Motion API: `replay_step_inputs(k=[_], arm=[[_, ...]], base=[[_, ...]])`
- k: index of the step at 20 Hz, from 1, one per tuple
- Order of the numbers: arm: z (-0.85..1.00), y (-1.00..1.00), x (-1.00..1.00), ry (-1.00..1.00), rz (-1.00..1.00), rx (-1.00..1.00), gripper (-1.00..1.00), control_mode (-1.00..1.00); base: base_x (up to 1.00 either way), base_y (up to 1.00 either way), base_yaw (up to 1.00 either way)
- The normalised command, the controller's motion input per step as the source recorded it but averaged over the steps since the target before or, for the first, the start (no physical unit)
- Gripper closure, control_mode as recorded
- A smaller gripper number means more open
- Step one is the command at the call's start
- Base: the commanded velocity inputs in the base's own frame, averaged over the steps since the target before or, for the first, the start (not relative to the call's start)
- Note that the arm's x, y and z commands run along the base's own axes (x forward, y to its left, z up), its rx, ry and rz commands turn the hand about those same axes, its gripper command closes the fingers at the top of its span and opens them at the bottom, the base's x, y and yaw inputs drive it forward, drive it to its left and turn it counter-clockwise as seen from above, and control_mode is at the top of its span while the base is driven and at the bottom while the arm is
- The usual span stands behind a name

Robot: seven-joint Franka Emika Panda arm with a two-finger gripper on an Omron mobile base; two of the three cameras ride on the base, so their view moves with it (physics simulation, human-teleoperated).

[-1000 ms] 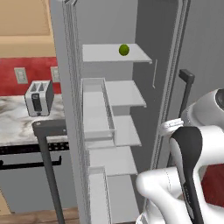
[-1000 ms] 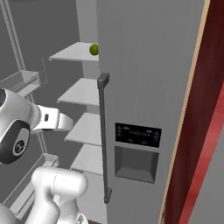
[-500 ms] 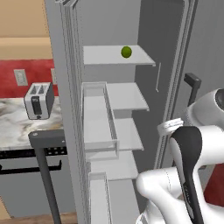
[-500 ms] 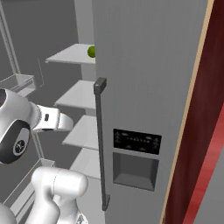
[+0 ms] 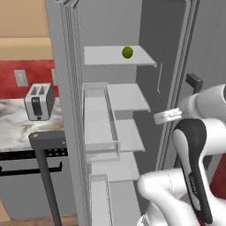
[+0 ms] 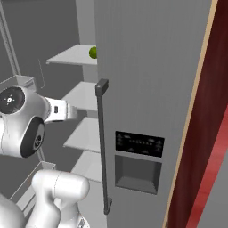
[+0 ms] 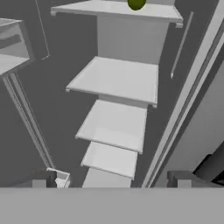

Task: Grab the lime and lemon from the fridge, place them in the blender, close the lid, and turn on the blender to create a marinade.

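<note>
My jaws (image 7: 111,183) stood released, nothing between them, aimed into the open fridge (image 5: 66,88). Nearest ahead lay bare lower shelves. Far above and beyond, on the top shelf (image 7: 109,9), sat one green fruit (image 7: 136,4), probably the lime. Best approach, I judged: rise level with that shelf, then advance straight.

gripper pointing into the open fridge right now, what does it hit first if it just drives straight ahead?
Probably a bare middle shelf of the fridge, or the back wall behind it; depth is unclear. The open gripper holds nothing, and the green fruit sits on the top shelf, well above that line.
</note>
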Motion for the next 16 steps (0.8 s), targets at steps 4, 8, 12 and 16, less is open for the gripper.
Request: replay_step_inputs(k=[4, 8, 12, 16], arm=[[0.84, 0.36, 0.59, -0.30, 0.10, 0.06, -1.00, -1.00], [0.78, 0.42, 0.54, -0.26, -0.01, 0.00, -1.00, -1.00], [0.76, 0.31, 0.55, -0.04, -0.15, 0.00, -1.00, -1.00], [0.68, 0.07, 0.54, 0.00, -0.18, 0.00, -1.00, -1.00]], base=[[0.00, 0.00, 0.00], [0.00, 0.00, 0.00], [0.00, 0.00, 0.00], [0.00, 0.00, 0.00]])
